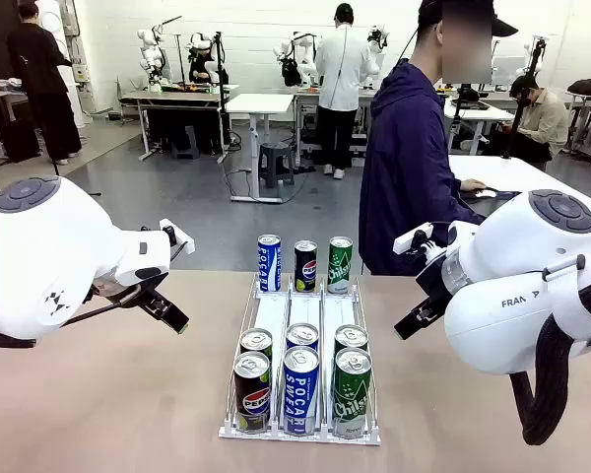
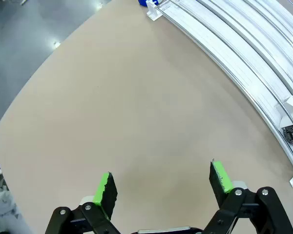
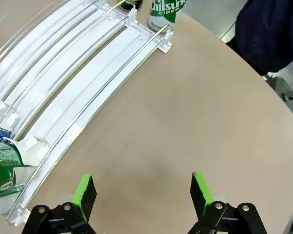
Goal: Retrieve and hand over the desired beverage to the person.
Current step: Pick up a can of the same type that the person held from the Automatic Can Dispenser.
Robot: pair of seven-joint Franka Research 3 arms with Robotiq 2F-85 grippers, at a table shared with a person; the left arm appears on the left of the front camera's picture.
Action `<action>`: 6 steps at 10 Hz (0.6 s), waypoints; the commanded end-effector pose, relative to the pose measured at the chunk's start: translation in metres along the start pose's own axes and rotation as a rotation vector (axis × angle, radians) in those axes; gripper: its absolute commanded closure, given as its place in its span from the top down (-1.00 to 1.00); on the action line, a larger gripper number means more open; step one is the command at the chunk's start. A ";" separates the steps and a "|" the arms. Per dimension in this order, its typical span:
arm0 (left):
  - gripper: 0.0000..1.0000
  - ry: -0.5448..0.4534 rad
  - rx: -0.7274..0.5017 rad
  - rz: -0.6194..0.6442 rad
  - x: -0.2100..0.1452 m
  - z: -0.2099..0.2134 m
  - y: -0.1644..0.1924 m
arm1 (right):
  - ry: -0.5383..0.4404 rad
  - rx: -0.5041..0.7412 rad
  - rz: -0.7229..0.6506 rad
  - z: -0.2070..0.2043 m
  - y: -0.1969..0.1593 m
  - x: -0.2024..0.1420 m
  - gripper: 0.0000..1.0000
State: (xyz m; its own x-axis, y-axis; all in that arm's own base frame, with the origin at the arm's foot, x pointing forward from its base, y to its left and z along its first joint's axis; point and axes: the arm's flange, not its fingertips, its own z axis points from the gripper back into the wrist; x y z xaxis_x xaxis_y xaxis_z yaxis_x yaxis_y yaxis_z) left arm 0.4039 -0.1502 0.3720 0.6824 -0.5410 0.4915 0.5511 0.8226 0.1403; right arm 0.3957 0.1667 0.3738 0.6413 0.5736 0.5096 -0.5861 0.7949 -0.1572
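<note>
A white three-lane rack lies mid-table. At its near end stand black Pepsi cans, blue Pocari cans and green Chilsung cans. At its far end stand a blue can, a black can and a green can. The person in a navy hooded jacket stands beyond the far edge, turned sideways. My left gripper hovers open over bare table left of the rack. My right gripper hangs open to the rack's right.
The left wrist view has the rack at upper right and the table edge at left. In the right wrist view the rack runs along the left, with a green can at its far end and the person's jacket beyond.
</note>
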 end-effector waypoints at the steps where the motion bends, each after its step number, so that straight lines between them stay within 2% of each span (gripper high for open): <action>1: 1.00 0.000 0.000 0.000 0.000 0.000 0.000 | 0.000 0.000 0.000 0.000 0.000 0.000 1.00; 6: 1.00 0.000 0.000 0.000 0.000 0.000 0.000 | 0.000 0.000 0.000 0.000 0.000 0.000 1.00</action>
State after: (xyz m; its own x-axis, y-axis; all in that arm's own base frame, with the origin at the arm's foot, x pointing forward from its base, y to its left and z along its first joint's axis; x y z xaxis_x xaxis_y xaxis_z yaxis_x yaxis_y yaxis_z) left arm 0.4038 -0.1504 0.3720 0.6821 -0.5414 0.4915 0.5515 0.8223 0.1404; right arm 0.3957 0.1667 0.3738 0.6414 0.5734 0.5096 -0.5859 0.7950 -0.1571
